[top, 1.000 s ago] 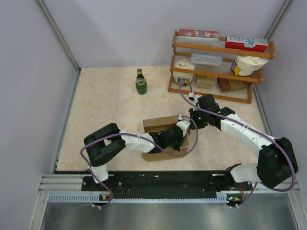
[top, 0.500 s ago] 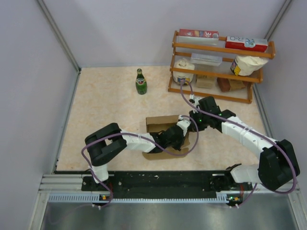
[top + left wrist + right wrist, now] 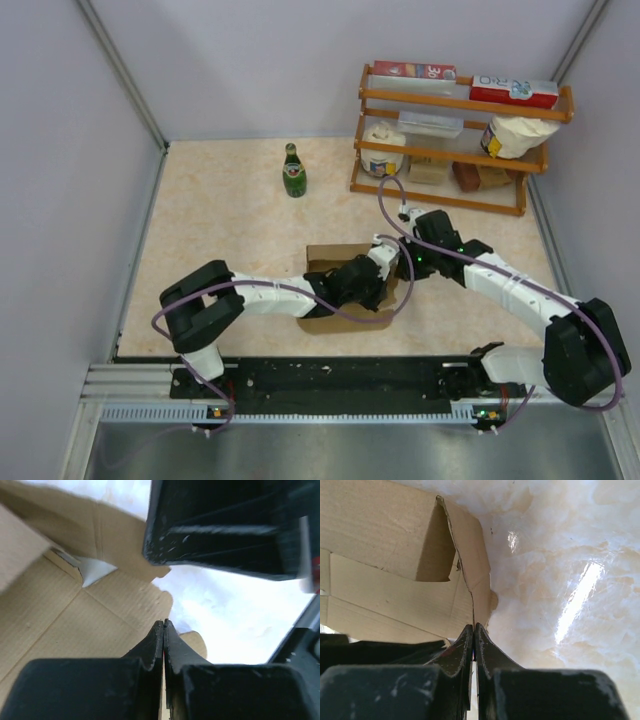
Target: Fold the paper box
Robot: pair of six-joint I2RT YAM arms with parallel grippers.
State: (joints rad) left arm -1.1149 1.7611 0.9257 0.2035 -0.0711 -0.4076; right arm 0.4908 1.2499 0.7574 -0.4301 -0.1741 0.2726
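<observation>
The left arm (image 3: 270, 297) and right arm (image 3: 510, 285), bolted to the black rail (image 3: 330, 378), have white shells between bulky black joints. A purple cable (image 3: 160, 330) loops off each above the rail. The left gripper (image 3: 164, 626) and right gripper (image 3: 474, 628) have matte black, scuffed, wedge-shaped fingers.

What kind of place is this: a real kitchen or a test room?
Probably a robot test cell, not a kitchen: plain grey partition walls enclose the tabletop, and the wooden rack and green bottle look staged.
</observation>
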